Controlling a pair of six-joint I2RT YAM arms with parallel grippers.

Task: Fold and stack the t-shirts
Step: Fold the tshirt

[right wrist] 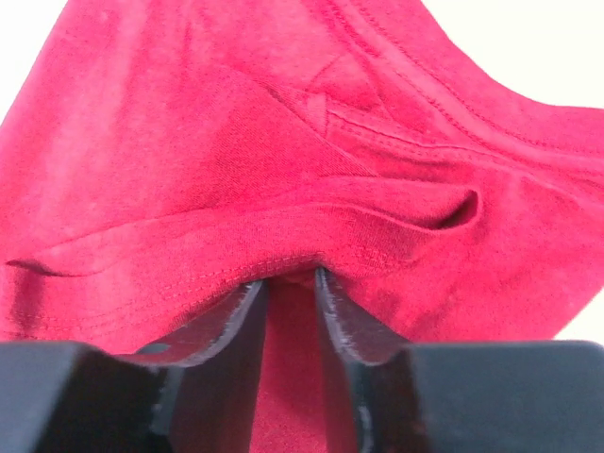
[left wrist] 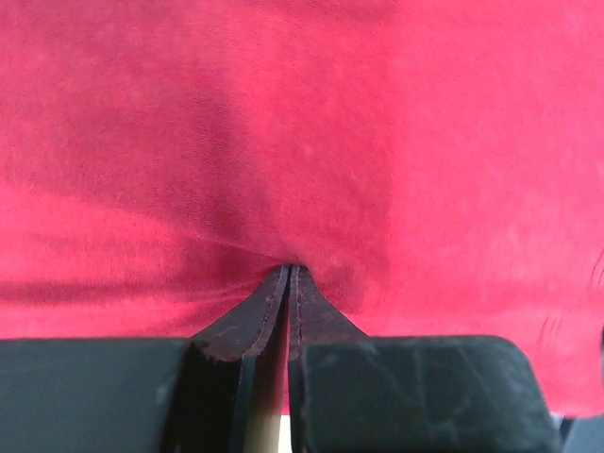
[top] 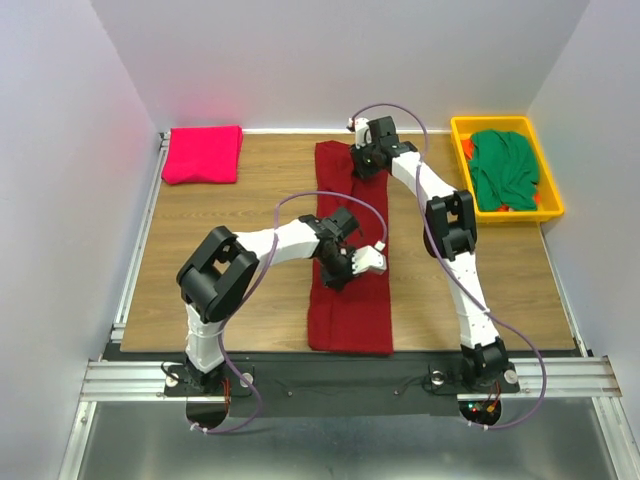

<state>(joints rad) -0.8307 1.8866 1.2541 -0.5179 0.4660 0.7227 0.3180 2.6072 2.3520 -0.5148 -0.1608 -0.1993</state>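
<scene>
Folded pink t-shirt (top: 202, 153) is sitting at the far-left corner of the surface (top: 220, 210). Left fingers (left wrist: 250, 330) are pinching shut on the middle of the maroon t-shirt (top: 350, 310), which is lying as a long strip down the centre. Right fingers (right wrist: 231, 326) are still part open around its far-end hem. My worry is they'll maybe only catch the top layer, so the fold could end up peeling open or going crooked. Over right, the yellow bin (top: 490, 122) is holding the crumpled green t-shirt (top: 505, 170).
</scene>
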